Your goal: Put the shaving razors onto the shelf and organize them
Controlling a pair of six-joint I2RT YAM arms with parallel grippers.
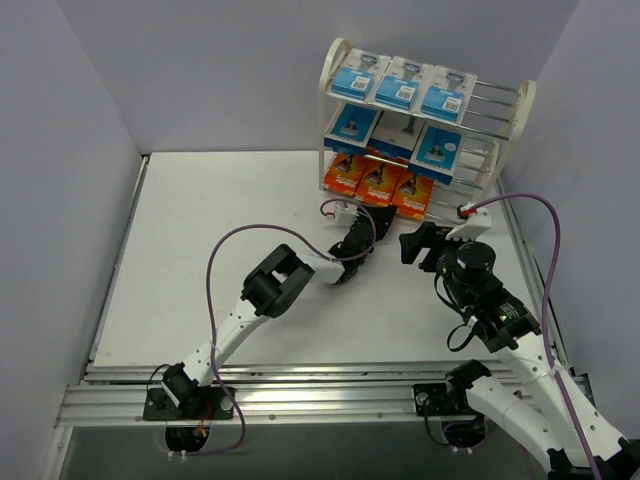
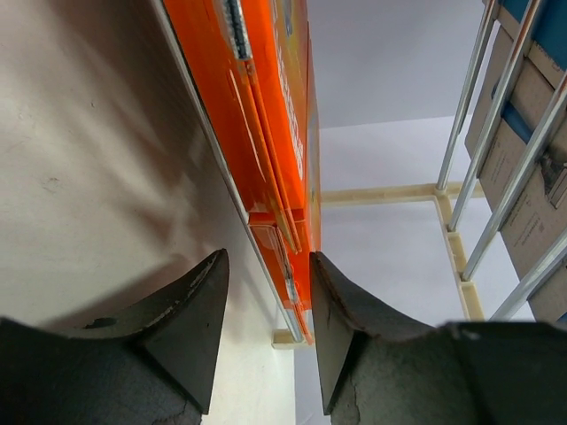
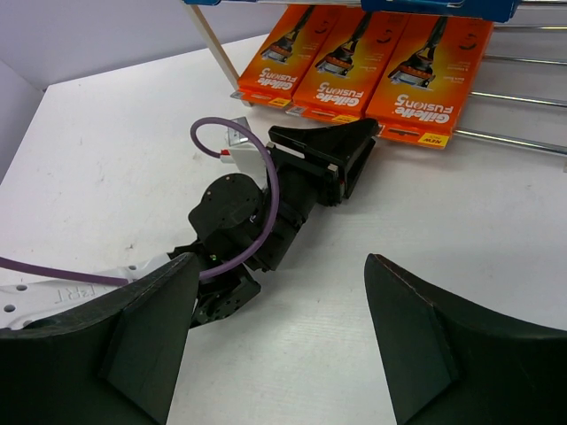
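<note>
Since every pack already sits on the shelf (image 1: 335,62), handling is judged only. 3 blue packs (image 1: 398,88) fill the top tier, 3 more the middle, and 3 orange boxes (image 1: 378,182) lean on the bottom wires. The boxes look light, stiff and glossy, so probably slippery, and are best pinched across the thin lower edge. The left gripper (image 2: 267,274) stands parted astride 1 box edge, not clamping. The right gripper (image 3: 282,264) is spread wide and empty over the table (image 1: 200,250), which is flat, white and matte. Walls (image 1: 70,150) close in on 3 sides.
</note>
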